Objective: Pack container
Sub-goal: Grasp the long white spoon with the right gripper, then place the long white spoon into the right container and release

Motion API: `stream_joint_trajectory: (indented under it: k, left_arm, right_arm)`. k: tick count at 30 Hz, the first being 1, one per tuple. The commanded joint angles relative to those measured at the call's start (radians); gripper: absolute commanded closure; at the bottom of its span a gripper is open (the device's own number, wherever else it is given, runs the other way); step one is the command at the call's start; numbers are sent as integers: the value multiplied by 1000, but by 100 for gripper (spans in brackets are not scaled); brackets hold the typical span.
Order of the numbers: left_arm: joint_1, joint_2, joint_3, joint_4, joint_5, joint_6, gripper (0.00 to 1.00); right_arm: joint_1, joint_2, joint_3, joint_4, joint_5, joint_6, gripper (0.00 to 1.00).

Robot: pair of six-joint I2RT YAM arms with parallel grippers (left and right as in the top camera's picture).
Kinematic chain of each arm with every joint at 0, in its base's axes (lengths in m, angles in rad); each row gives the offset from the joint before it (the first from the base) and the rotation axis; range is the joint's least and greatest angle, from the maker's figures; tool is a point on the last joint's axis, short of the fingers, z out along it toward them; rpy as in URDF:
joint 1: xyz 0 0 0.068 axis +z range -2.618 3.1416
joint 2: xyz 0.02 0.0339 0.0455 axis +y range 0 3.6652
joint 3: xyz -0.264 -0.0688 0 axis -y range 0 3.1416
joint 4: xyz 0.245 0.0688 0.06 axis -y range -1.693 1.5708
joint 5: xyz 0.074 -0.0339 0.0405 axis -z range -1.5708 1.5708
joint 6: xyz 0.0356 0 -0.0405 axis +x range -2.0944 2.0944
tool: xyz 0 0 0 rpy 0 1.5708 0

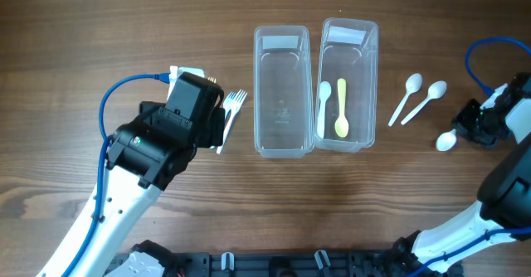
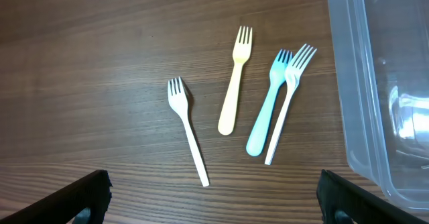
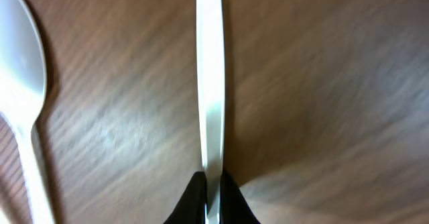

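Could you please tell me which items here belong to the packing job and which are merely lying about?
Belong: left container, right container, two spoons inside it, loose spoons, spoon clamped in the right gripper, four forks.
Lying about: only the arms' blue cables.

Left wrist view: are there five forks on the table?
No, only four lie there: a white fork, a yellow fork, a blue fork and a second white fork.
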Motion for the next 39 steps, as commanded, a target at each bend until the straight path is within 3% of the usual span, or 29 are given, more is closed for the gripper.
stream_joint_trajectory:
  k: [1,8,12,18,24,26,28,29,39]
  left_arm:
    - [5,-5,6,-1,5,-13,0]
    - [5,-5,6,-1,5,-13,0]
    - [5,-5,6,-1,5,-13,0]
    - [5,-5,6,-1,5,-13,0]
    - [5,-5,6,-1,5,-13,0]
    - [5,-5,6,-1,5,-13,0]
    - [5,-5,6,-1,5,-13,0]
    - [5,-5,6,-1,5,-13,0]
    - [5,-5,6,-1,5,-13,0]
  right_arm:
    - [33,-115,50,-47,-90,105,96]
    - [259,-482,80,-36,-161,113,96]
    - [457,-577,79,-9,-125,108,96]
    - [684,-488,43,11,68,148,96]
    - [758,-300,18,32,80,147,94]
    - [769,-270,18,39,57,97,80]
    - [771,-276,19,42,58,83,42]
    - [769,-286,23,43,58,84,38]
    - [642,-464,33,23,182,191,38]
